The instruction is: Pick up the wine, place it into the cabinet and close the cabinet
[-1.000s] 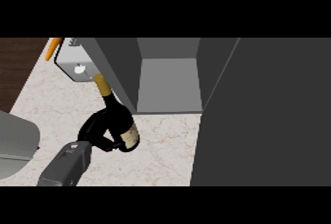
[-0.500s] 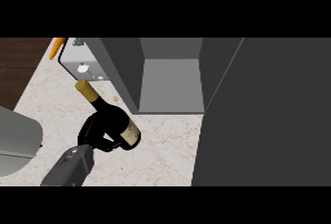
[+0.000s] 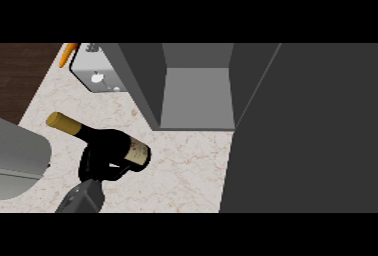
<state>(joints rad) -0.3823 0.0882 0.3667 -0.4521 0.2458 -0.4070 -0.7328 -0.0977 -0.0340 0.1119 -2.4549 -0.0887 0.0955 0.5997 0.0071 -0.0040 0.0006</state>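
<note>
The wine bottle point(image 3: 111, 137) is dark with a gold-capped neck pointing up-left and a tan label. It hangs tilted over the marble counter point(image 3: 184, 165), left of and below the cabinet opening. My left hand point(image 3: 100, 167) is curled round its lower body, with the grey forearm coming in from the lower left. The grey cabinet point(image 3: 196, 95) stands open, and its dark door point(image 3: 303, 130) fills the right side. Nothing shows inside the cabinet. My right hand does not show.
A light grey boxy item point(image 3: 92, 75) and an orange thing point(image 3: 68, 52) lie at the counter's far left corner. A large pale grey rounded shape point(image 3: 18, 160) fills the left edge. Dark wood point(image 3: 22, 75) lies beyond the counter's left edge.
The bottle and my left hand have moved left and down in the view, away from the cabinet's left wall. The bottle's neck has tilted further to the left.
</note>
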